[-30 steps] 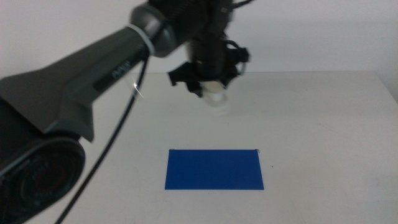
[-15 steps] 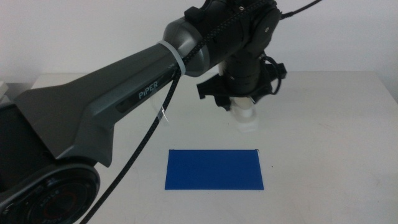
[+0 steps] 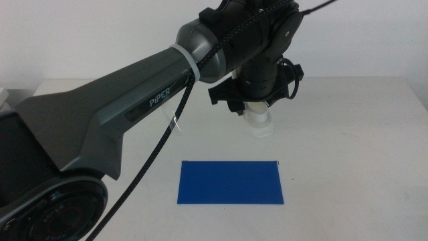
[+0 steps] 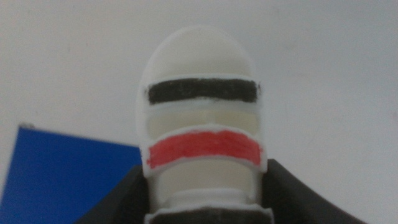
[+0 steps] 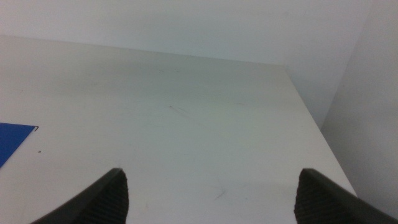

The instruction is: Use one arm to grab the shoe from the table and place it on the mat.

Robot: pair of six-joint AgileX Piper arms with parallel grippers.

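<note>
Overhead, the arm point(image 3: 134, 107) reaches in from the left across the table point(image 3: 354, 134), its looping black cable point(image 3: 157, 144) hanging beside it, and its left gripper point(image 3: 257, 110) points downward with the shoe point(image 3: 259, 122) clamped between its jaws. From the middle view the shoe hangs just below the black gripper body, its white sole showing, lifted clear of the tabletop and positioned beyond the far edge of the mat point(image 3: 231, 182), not over it. The left wrist view shows the grasp closely: the shoe point(image 4: 202, 118) sits squarely between the two dark jaws, which press against its sides near the heel end, while the rounded toe sticks out well past them. Its black stripe lies nearer the toe and the red stripe nearer the jaws. A corner of the blue mat point(image 4: 62, 174) shows beneath and to one side of the shoe, with bare white table around it. The right gripper point(image 5: 208, 193) waits off to the side, its jaws spread wide apart and holding nothing, looking over the bare tabletop with a sliver of the mat point(image 5: 12, 142) at the edge of its view.
</note>
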